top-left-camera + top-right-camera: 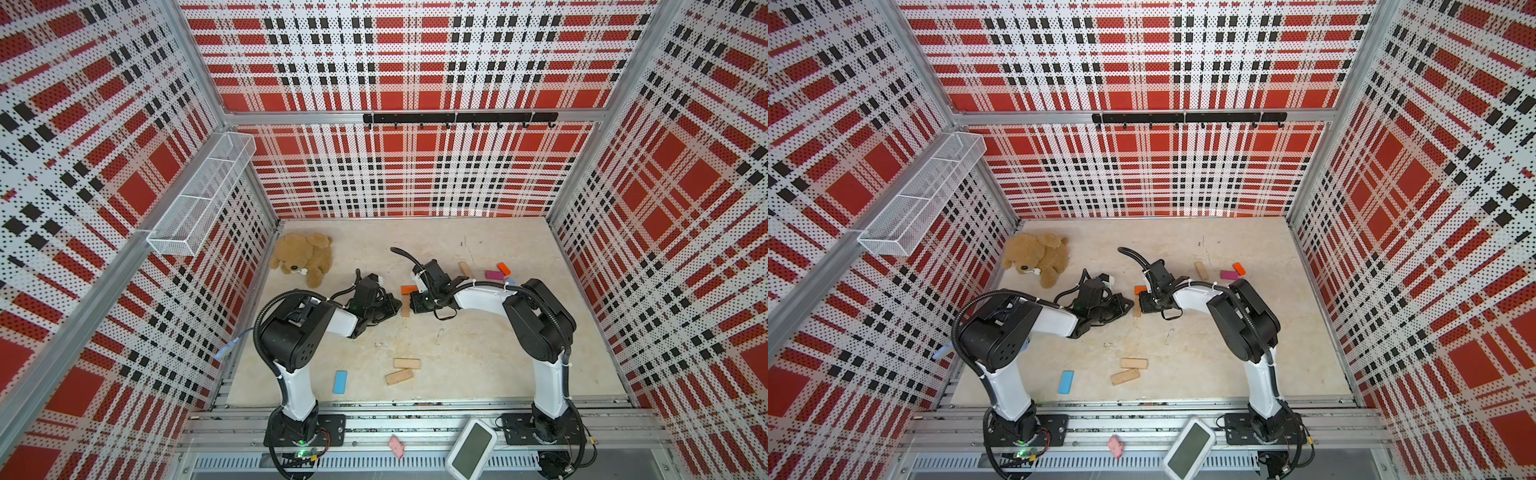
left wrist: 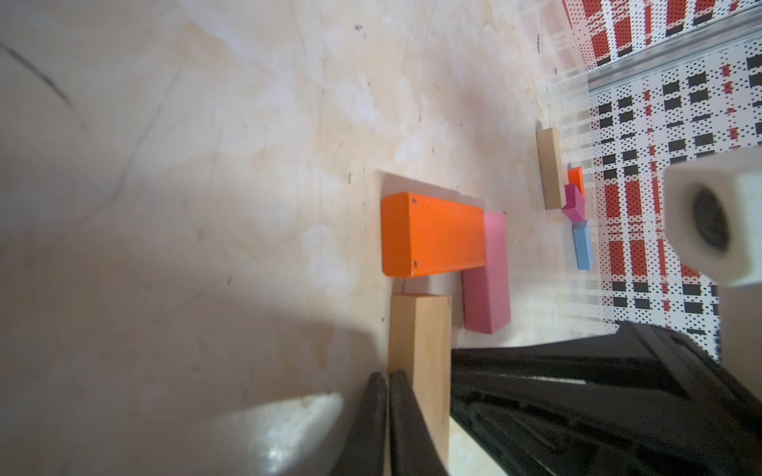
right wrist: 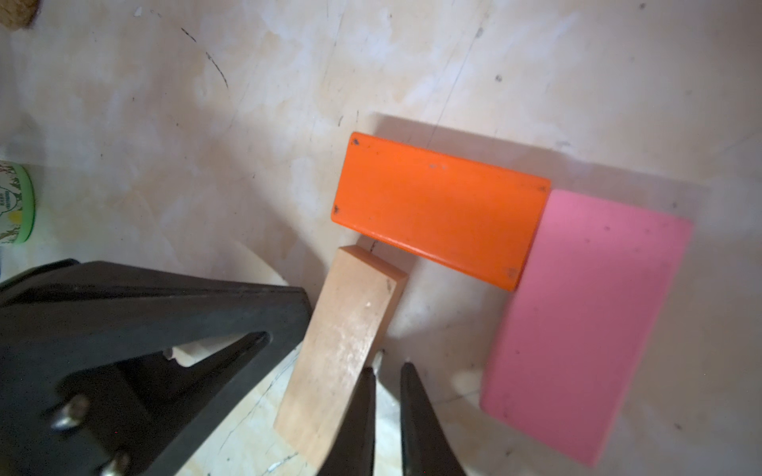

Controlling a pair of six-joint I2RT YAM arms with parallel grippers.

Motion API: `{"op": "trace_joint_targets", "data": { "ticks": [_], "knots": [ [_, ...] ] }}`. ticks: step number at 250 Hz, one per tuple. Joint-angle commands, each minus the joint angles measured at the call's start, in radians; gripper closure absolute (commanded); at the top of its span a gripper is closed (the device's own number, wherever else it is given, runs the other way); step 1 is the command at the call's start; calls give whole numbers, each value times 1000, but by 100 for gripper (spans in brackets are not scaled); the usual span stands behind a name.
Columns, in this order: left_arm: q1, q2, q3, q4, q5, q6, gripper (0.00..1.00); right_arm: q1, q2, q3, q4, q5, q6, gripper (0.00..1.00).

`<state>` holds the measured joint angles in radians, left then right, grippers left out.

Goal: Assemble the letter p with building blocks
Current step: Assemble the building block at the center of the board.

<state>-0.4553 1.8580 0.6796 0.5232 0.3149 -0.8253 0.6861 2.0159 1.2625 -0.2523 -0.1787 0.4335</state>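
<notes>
An orange block (image 2: 433, 235) lies flat mid-table, with a light pink block (image 2: 488, 280) set square against its end. A tan block (image 2: 420, 342) lies below the orange one's other end, slightly skewed, a narrow gap between them. My left gripper (image 2: 387, 375) is shut and empty, its tips pressed against one long side of the tan block. My right gripper (image 3: 387, 366) stands at the opposite side, all but shut with only a thin slit and nothing in it. In both top views the grippers (image 1: 398, 305) (image 1: 1144, 306) meet over the tan block (image 1: 405, 309), and the pink block is hidden.
Loose blocks lie at the back right: tan (image 1: 465, 269), magenta (image 1: 494, 274), orange (image 1: 503, 269). Near the front lie a light blue block (image 1: 340, 382) and two tan ones (image 1: 407, 363) (image 1: 399, 377). A teddy bear (image 1: 303, 257) sits at the back left, and a green cylinder (image 3: 16, 202) is nearby.
</notes>
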Motion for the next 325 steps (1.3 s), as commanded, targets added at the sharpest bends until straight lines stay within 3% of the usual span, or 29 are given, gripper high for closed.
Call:
{"op": "trace_joint_targets", "data": {
  "ticks": [1, 238, 325],
  "knots": [
    [9, 46, -24, -102, -22, -6, 89, 7, 35, 18, -21, 8, -18, 84],
    [12, -6, -111, -65, -42, -8, 89, 7, 36, 20, -28, 31, -21, 83],
    [-3, 85, -171, 81, -16, -36, 89, 6, 43, 25, -30, 30, -22, 83]
  ]
}}
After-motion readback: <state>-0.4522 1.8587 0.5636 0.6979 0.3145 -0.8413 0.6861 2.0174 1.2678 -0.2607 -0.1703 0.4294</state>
